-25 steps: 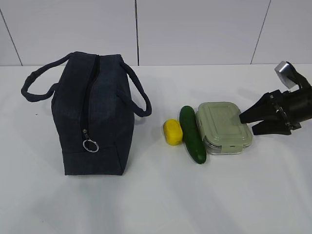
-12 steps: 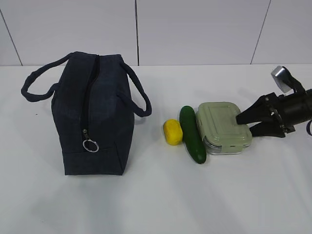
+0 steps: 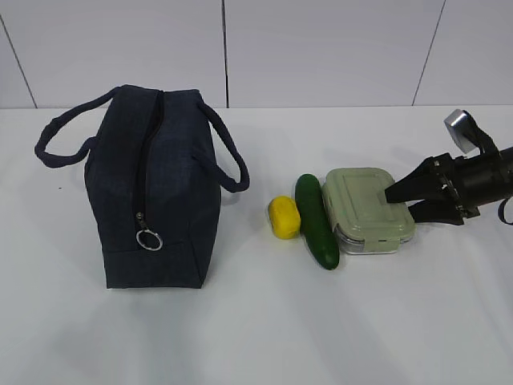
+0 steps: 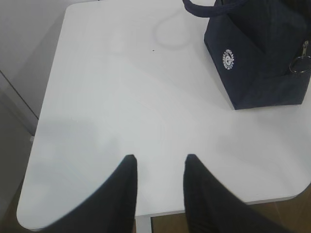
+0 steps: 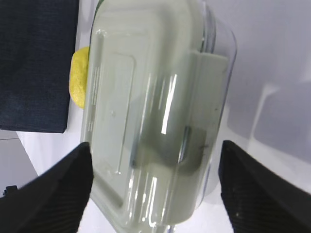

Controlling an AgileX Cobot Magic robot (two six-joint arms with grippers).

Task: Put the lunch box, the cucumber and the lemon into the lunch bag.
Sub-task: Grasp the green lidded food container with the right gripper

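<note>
My right gripper (image 3: 398,201) is matte black, with a silver-grey cap on the arm behind it, and my left gripper (image 4: 158,167) has the same black fingers with a fine ribbed texture. The lunch bag (image 3: 152,188) on the left is dark navy fabric with a black zipper, a silver ring pull and a small white round logo. The lemon (image 3: 284,216) is bright yellow, the cucumber (image 3: 316,220) deep glossy green. The lunch box (image 3: 367,208) has a pale sage-green lid over a clear body. The table (image 3: 256,321) is plain white, the far wall light grey
</note>
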